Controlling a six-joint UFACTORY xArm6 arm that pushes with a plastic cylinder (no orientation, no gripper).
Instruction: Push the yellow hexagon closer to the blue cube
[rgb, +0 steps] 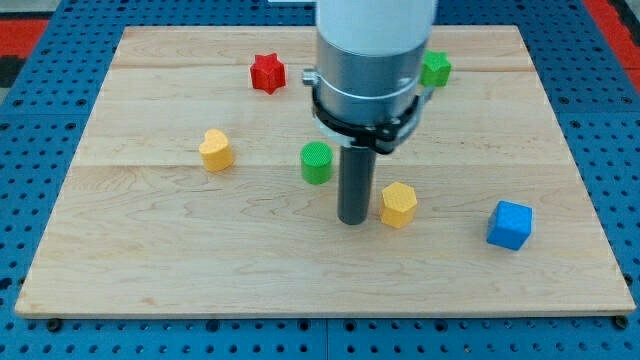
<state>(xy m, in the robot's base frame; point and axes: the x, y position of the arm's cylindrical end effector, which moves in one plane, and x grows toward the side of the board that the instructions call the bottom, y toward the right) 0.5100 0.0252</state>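
The yellow hexagon lies right of the board's middle. The blue cube lies further towards the view's right and slightly lower, a clear gap away from the hexagon. My tip rests on the board just at the hexagon's left side, close to it or touching; I cannot tell which. The rod rises from there into the grey and white arm body at the view's top.
A green cylinder stands just up-left of my tip. A second yellow block lies at the left. A red star lies at the top. A green block is partly hidden behind the arm. The wooden board sits on a blue pegboard.
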